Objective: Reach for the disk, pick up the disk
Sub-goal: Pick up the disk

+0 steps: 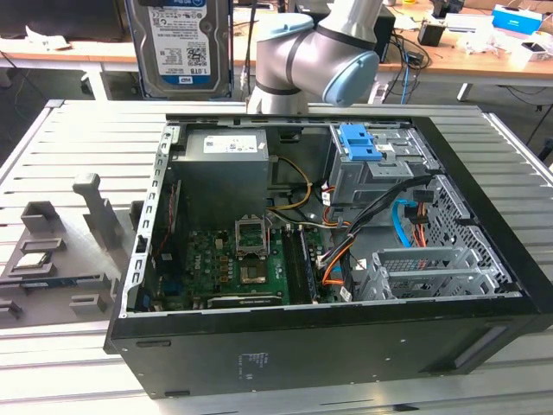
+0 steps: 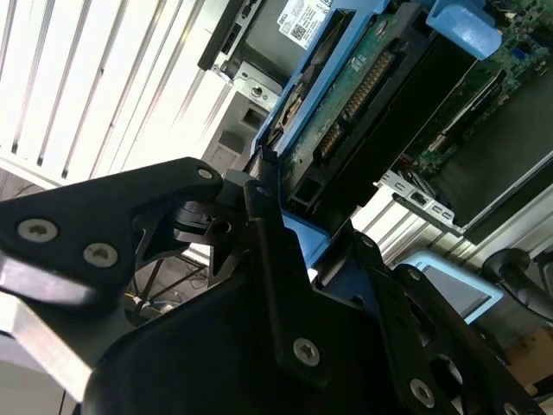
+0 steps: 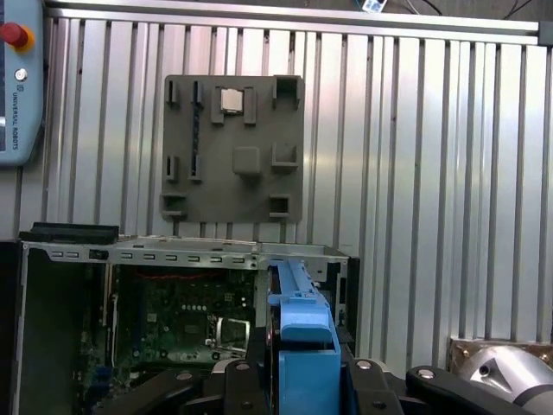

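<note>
Slatted metal table [image 1: 78, 138]; disk [image 1: 187, 43] gripped in claw [image 2: 259, 233], raised above case [image 1: 328, 346].

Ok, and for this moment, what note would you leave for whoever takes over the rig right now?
Hand: shut on the disk, with fingers on either side of its blue rail in the first wrist view.
Disk: held in the air at the exterior view's upper left, clear of the open computer case, label facing that camera.
Done: the reach and the grasp; the disk looks lifted.
Left: nothing of the pick-up that shows; the disk rests on no surface.
</note>
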You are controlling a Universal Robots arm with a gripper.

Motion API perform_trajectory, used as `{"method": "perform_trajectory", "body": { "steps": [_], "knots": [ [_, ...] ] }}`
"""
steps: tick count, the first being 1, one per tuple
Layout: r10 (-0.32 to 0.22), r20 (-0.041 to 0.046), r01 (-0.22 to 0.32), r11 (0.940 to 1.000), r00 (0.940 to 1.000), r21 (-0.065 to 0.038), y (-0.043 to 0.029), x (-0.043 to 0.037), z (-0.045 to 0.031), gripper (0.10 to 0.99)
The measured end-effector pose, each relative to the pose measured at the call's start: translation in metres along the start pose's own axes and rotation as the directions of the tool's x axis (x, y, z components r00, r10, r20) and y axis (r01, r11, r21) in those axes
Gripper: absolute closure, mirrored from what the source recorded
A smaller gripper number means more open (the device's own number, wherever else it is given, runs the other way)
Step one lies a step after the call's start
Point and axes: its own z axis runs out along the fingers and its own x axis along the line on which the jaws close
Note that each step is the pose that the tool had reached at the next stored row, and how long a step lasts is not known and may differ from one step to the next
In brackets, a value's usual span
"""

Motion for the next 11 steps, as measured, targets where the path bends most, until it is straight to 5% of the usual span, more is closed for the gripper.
{"method": "perform_trajectory", "body": {
  "steps": [2, 11],
  "knots": [
    [0.000, -0.0001, 0.000, 1.0000, 1.0000, 0.000, -0.0104, 0.0005, -0.0004, 0.718],
    [0.000, 0.0000, 0.000, 1.0000, 1.0000, 0.000, -0.0355, 0.0018, -0.0012, 0.718]
  ]
}}
